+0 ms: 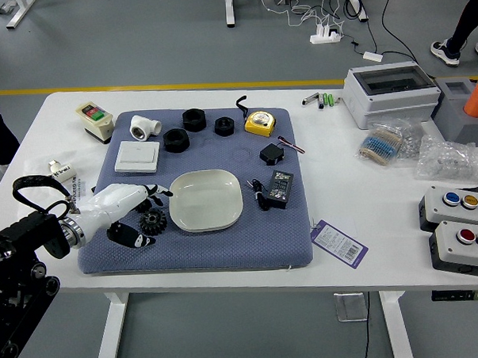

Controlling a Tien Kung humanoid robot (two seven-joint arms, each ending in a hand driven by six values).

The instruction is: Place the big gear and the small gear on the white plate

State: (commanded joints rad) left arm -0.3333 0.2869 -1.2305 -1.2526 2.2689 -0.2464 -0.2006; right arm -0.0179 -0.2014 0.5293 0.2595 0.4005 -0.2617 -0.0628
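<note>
- We see the left hand (151, 216) above the padded mat (226, 255), its fingers spread, with the thumb well apart from them; it is holding nothing.
- The small gear (143, 205) lies under this hand, partly hidden from us.
- We find the big gear (153, 221) on the mat, between the thumb side and the white plate (206, 200), just beside the plate's left rim.
- The switch panel (136, 156) is behind the hand, and the yellow tape measure (259, 123) behind the plate.
</note>
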